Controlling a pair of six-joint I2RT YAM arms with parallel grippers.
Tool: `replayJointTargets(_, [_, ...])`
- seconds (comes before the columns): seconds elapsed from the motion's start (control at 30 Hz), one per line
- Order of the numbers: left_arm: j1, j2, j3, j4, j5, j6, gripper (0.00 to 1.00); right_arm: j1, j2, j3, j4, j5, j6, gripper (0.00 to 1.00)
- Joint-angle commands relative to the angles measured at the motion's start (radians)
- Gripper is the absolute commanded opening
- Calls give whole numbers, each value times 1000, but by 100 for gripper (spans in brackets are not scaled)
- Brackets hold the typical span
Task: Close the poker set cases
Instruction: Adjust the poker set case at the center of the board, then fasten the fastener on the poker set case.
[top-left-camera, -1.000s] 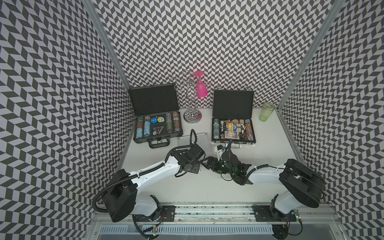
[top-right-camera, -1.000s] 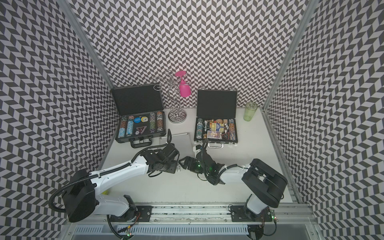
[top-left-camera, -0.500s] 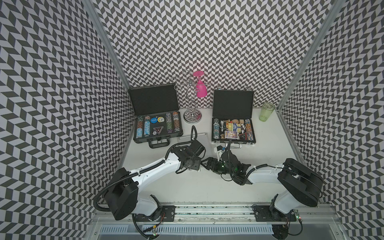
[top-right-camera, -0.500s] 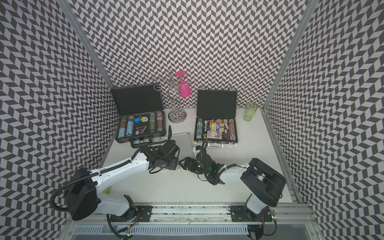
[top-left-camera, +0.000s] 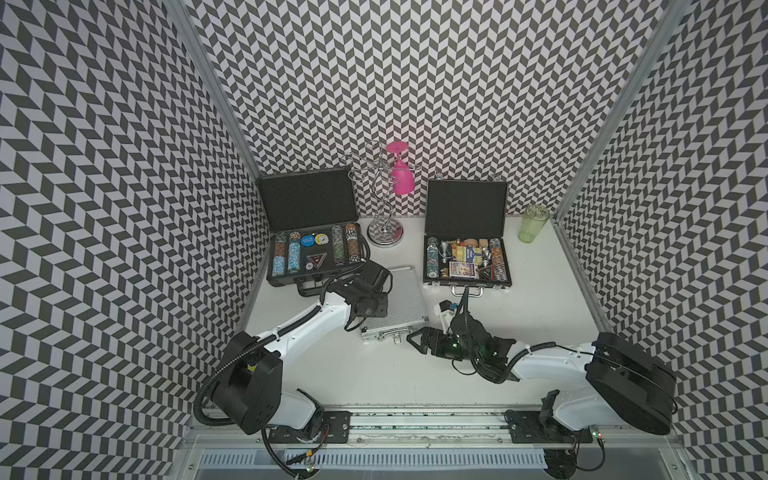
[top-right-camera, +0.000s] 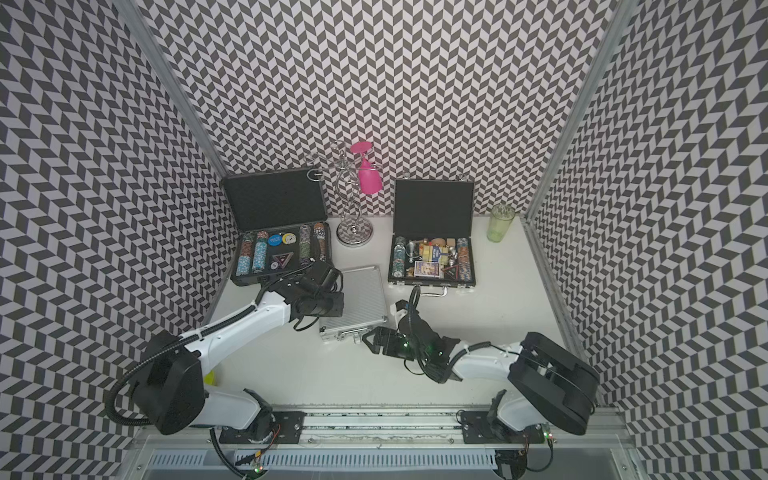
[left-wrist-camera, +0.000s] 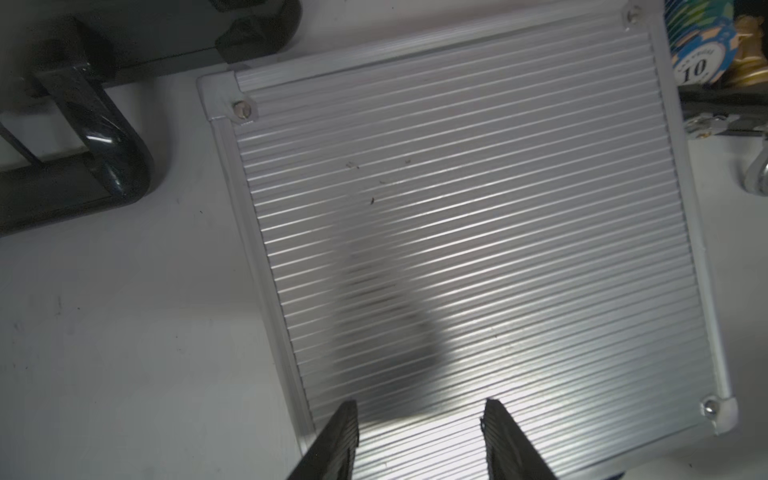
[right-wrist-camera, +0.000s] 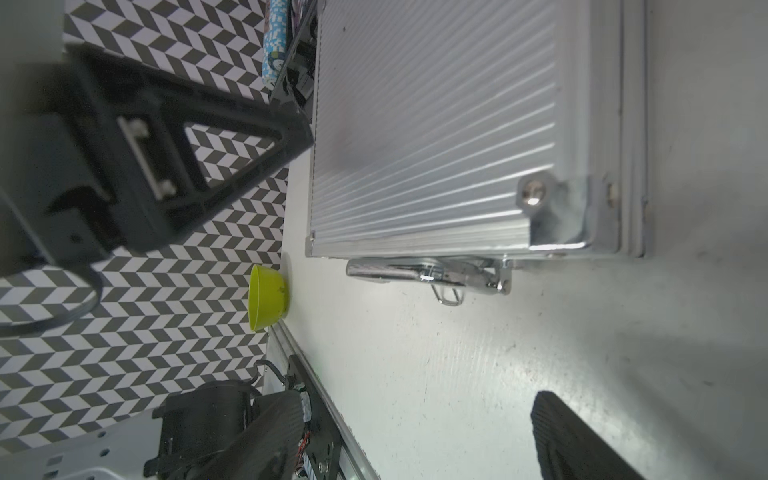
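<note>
Left hand (left-wrist-camera: 420, 402) advanced, silver case (top-left-camera: 405, 299), handle (right-wrist-camera: 415, 270) nearward

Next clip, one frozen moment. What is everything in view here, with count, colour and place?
silver case: 1, ribbed silver, closed, table centre
dark-grey case: 1, black handle, open with chips, back left
black case: 1, silver handle, open with chips, back right
glass rack: 1, chrome, at the back between the open cases
stemmed glass: 1, pink, hanging upside down on the rack
tumbler: 1, pale green, back right corner
bowl: 1, yellow-green, left edge by the left arm's base
table: 1, white
left gripper: 1, black, open, over the silver case's lid
right gripper: 1, black, open, by the silver case's latch side
</note>
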Motion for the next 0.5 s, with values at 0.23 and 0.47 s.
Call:
replayJointTargets(0.23, [13,39,36,52,53,7,50,68,130,101,36,59,-72,99])
replayJointTargets(0.47, [32,29,17,60,79,10,49,82,238,208,-26,90,-109,99])
